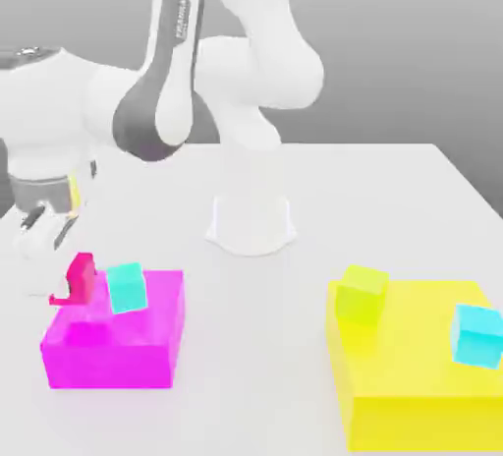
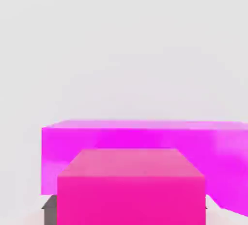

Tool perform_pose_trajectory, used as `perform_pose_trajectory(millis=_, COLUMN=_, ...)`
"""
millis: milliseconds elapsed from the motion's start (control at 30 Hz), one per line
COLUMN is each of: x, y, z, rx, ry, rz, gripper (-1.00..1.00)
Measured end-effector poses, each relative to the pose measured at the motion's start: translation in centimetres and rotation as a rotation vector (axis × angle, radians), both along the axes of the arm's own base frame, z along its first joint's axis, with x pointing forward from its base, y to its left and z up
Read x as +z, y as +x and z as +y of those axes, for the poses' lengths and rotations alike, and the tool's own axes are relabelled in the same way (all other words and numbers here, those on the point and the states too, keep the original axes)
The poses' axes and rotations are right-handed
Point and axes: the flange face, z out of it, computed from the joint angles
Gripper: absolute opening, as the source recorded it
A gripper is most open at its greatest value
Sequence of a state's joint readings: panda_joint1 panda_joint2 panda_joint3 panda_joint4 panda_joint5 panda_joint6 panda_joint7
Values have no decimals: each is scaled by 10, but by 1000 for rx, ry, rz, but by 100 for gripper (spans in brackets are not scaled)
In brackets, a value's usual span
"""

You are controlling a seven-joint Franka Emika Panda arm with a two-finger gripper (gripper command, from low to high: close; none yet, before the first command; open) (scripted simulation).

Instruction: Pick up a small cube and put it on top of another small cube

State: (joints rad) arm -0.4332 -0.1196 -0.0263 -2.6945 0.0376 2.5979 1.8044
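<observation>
Precision matters: the end effector, clamped on the small hot-pink cube above the magenta flat block's edge near the counter's exterior-view left side, should probably center squarely over the small cyan cube before releasing.

White tabletop, flat and plain, carries the robot's white base near the middle toward the back. Magenta flat block sits directly on it at the exterior view's left front; yellow flat block sits at the right front, well apart from the magenta one. Hand view has the magenta flat block resting on the same white surface.
</observation>
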Motion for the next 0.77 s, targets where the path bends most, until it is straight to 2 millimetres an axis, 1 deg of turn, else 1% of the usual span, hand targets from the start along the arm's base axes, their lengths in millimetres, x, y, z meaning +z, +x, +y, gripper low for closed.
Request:
perform_pose_trajectory(millis=100, x=22, y=20, z=66, rx=62, ry=13, rz=-7, gripper=-100)
perform_pose_trajectory(millis=200, x=41, y=28, z=138, rx=133, ry=19, rz=-5, gripper=-100)
perform_pose_trajectory(millis=300, x=56, y=21, z=209, rx=205, ry=17, rz=3, gripper=-100)
perform_pose_trajectory(millis=367, x=64, y=10, z=254, rx=252, ry=10, rz=12, gripper=-100)
perform_pose_trajectory(millis=433, x=70, y=-7, z=298, rx=299, ry=-2, rz=21, gripper=-100)
perform_pose_trajectory(millis=467, x=68, y=-14, z=313, rx=316, ry=-8, rz=24, gripper=-100)
perform_pose_trajectory(millis=500, x=61, y=-18, z=321, rx=324, ry=-13, rz=26, gripper=-100)
perform_pose_trajectory(millis=633, x=19, y=-21, z=328, rx=333, ry=-17, rz=27, gripper=-100)
perform_pose_trajectory(millis=667, x=11, y=-22, z=328, rx=333, ry=-16, rz=27, gripper=100)
perform_pose_trajectory(millis=767, x=11, y=-22, z=328, rx=333, ry=-16, rz=27, gripper=100)
